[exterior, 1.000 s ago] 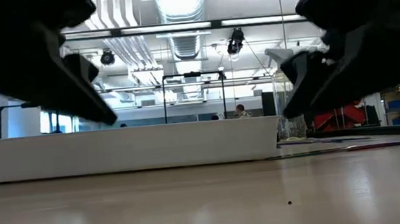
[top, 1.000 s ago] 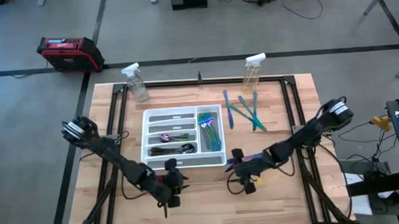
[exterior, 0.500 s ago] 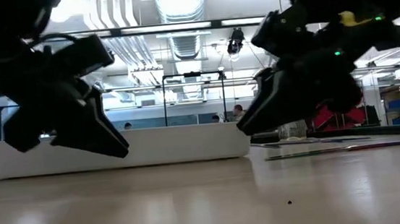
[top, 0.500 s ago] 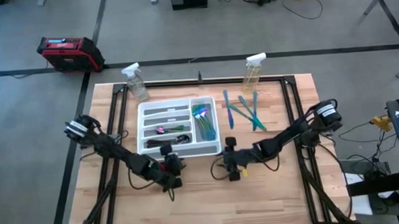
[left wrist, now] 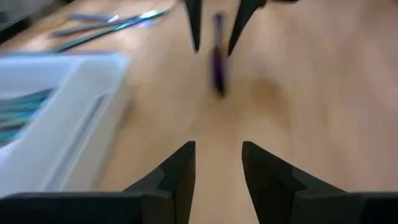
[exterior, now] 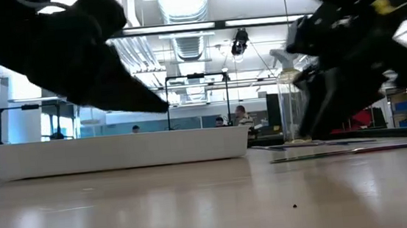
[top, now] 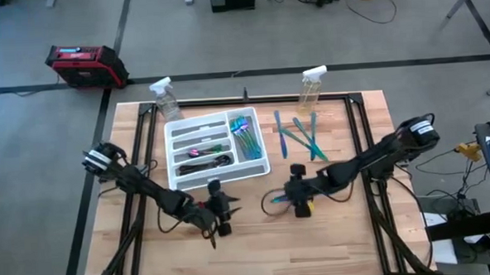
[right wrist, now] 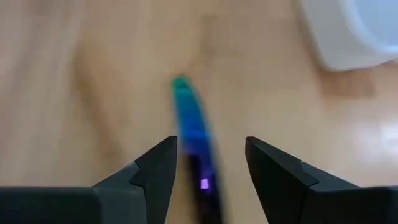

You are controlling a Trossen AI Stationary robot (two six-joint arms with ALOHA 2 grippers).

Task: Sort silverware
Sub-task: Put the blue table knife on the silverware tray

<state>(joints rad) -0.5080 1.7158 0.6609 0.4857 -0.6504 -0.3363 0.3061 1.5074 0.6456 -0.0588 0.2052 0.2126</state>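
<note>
Dark fingers of my right pincer (right wrist: 208,171) stand apart around a slim utensil (right wrist: 191,137) lying on the counter (top: 348,232), teal at the tip running to blue and purple toward me; it looks straddled, not gripped. A second ago this pincer sat closer to the white tray (top: 216,147); it has since slid out over open wood, and the tray itself has ended up turned and farther back. My left pincer (top: 222,217), jaws apart and empty, has come round to face the same piece. I read that as a stray utensil now cleared for pickup. Beyond it, more teal pieces (top: 299,135) lie loose near the spray bottle (top: 311,86), though blur leaves me unsure whether my utensil is a spoon or a fork.
</note>
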